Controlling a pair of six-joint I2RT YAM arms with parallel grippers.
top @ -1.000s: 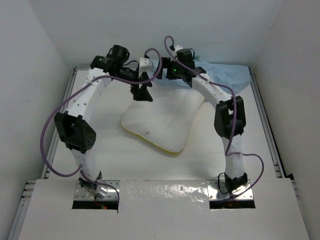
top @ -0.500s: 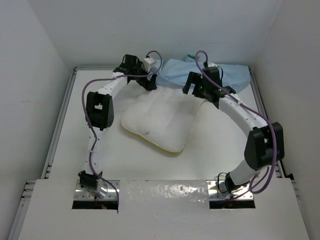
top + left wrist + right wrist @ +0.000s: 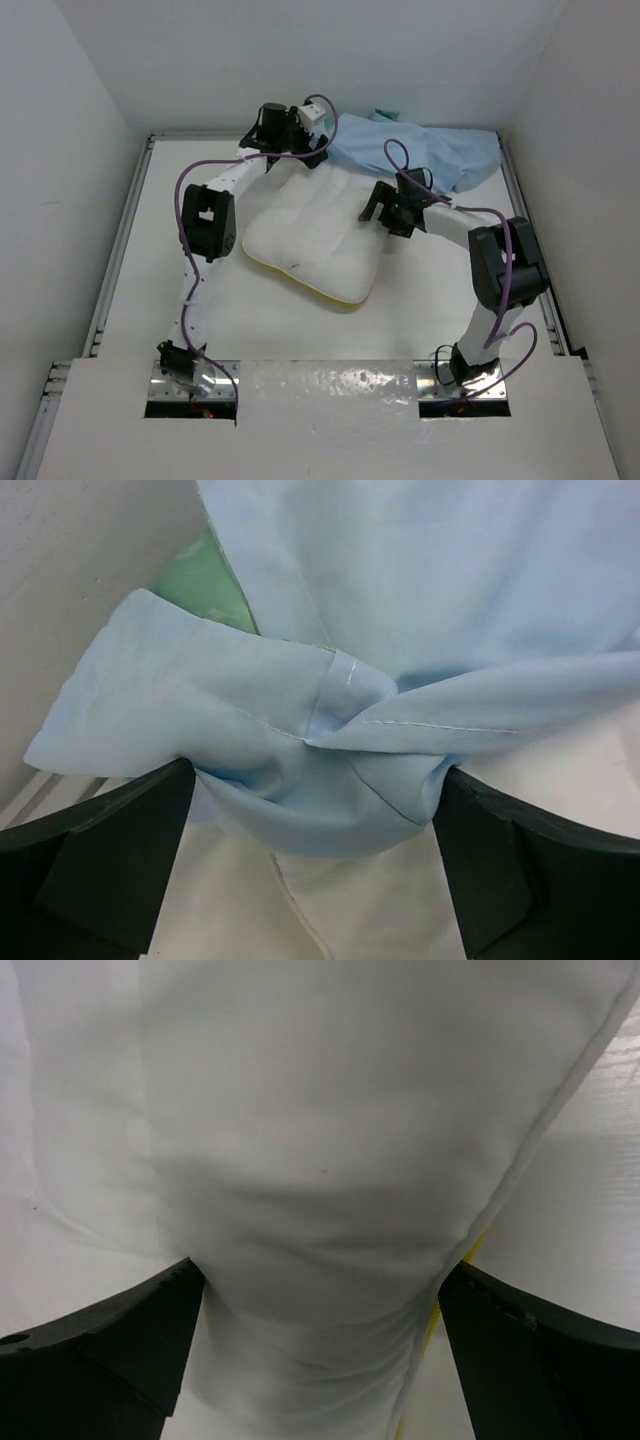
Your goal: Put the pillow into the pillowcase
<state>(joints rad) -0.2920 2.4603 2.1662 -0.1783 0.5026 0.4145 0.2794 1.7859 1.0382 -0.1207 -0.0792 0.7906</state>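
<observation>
The white quilted pillow (image 3: 312,238) lies slanted mid-table, yellow piping (image 3: 318,292) along its near edge. Behind it, against the back wall, the light blue pillowcase (image 3: 425,150) lies crumpled, a bit of its green face (image 3: 205,580) showing. My left gripper (image 3: 308,152) is at the pillowcase's left end. In the left wrist view it (image 3: 318,780) is open wide, with a bunched blue fold (image 3: 330,750) spanning the gap and white pillow (image 3: 330,910) beneath. My right gripper (image 3: 385,212) sits at the pillow's right side. It (image 3: 322,1270) is open, straddling a pillow (image 3: 320,1160) end that touches both fingers.
White walls close in the back and both sides. Metal rails (image 3: 120,250) run along the table's left and right (image 3: 530,250) edges. Purple cables (image 3: 400,160) loop over both arms. The arm bases (image 3: 190,375) are bolted at the near edge.
The left arm stretched back and lowered its gripper onto the pillowcase's left end. The right gripper came off the pillowcase, toward me, down onto the pillow's right side. Most of the pillowcase now lies uncovered.
</observation>
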